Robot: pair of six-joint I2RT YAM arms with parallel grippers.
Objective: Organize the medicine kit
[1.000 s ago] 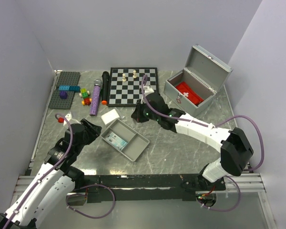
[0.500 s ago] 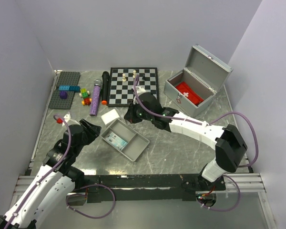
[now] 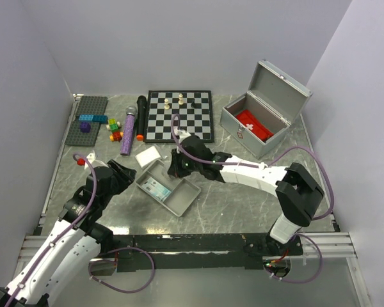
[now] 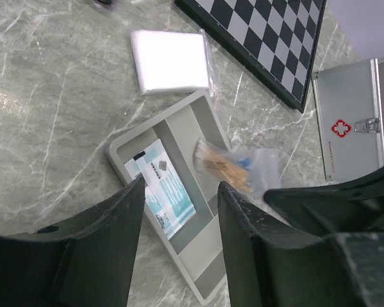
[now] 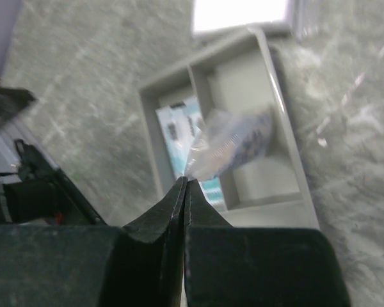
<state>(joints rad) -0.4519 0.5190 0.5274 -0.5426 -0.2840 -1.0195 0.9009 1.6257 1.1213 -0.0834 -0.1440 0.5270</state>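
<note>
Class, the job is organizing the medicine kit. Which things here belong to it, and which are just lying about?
Job: kit, tray, clear bag, teal packet, white pad, red pouch.
Lying about: chessboard, purple mic, black mic, toy bricks, brick plate.

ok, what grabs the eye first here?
The right tool, pinched on a clear packet above the grey divided tray mid-table. Then the medicine kit at the right rear, lid up, with a red pouch inside.
</note>
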